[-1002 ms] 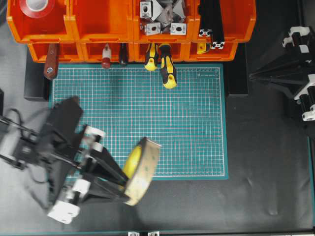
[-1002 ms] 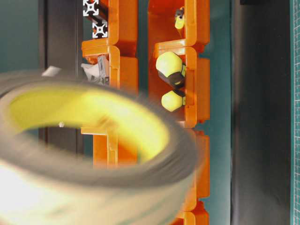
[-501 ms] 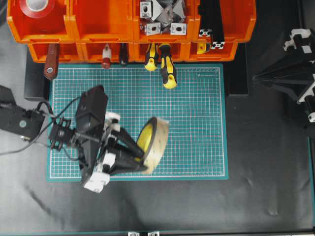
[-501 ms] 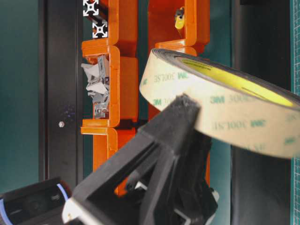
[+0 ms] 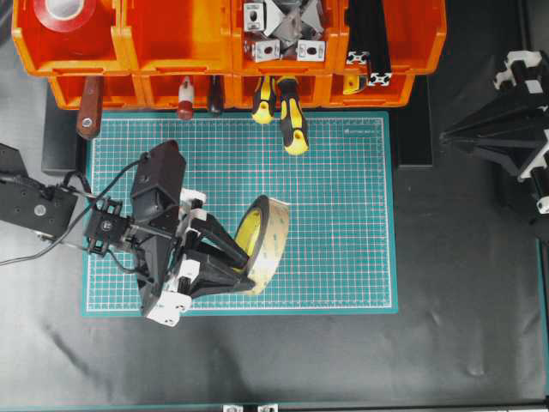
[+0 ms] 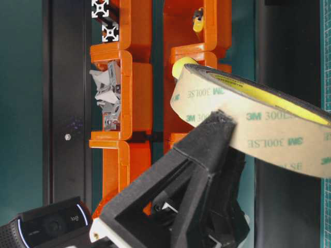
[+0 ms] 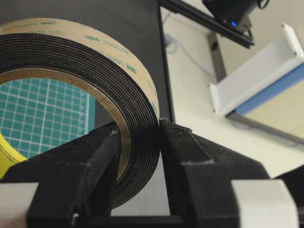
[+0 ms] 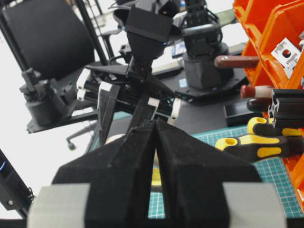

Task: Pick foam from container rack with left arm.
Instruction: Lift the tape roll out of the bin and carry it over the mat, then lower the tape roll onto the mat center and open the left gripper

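Since a second ago the left end effector (image 5: 243, 268) has carried the foam (image 5: 264, 245) up from the mat's lower edge onto the green mat (image 5: 343, 215), and it is now sharp rather than blurred. Its jaws are clamped on the roll's wall, one inside the core, one outside, and the roll stands on edge, well apart from the container rack (image 5: 189, 39). The pick looks done; what remains is probably lowering and releasing steadily. The right end effector (image 8: 156, 142) rests with jaws together, empty.
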### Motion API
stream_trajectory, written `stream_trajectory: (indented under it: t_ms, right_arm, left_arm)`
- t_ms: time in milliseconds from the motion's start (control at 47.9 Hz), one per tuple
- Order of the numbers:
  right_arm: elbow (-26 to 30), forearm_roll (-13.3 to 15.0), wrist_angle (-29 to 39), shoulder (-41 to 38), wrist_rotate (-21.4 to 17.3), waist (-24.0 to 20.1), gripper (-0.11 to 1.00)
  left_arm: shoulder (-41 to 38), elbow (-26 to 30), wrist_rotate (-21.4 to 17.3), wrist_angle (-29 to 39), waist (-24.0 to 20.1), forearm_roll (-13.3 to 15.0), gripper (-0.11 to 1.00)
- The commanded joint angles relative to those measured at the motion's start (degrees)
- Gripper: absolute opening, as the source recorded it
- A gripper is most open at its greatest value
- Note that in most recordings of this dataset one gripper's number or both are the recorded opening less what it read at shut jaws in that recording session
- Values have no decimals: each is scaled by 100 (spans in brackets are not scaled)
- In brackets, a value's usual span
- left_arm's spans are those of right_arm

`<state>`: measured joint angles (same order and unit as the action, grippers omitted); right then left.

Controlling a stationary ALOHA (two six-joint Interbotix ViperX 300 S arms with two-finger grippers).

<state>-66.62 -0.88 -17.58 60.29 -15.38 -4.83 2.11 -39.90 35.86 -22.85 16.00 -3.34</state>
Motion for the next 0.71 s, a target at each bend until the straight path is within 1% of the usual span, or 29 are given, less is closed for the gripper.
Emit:
stream_trajectory:
  t_ms: [0, 397, 647, 668, 689]
  right_arm:
    - [193, -18, 0, -35, 0, -9, -1]
    - [193, -18, 123, -35, 0, -9, -1]
    - [185, -18, 132, -44, 0, -9, -1]
    - [185, -18, 132, -53, 0, -9, -1]
    - [185, -18, 123, -53, 0, -9, -1]
  left_arm:
    - [114, 123, 9, -70, -26, -18, 26]
    - [114, 149, 62, 290, -53, -18, 26]
    - [105, 167, 246, 492, -70, -18, 26]
    - [105, 167, 264, 510, -62, -9, 27]
    - [105, 176, 272, 527, -70, -18, 31]
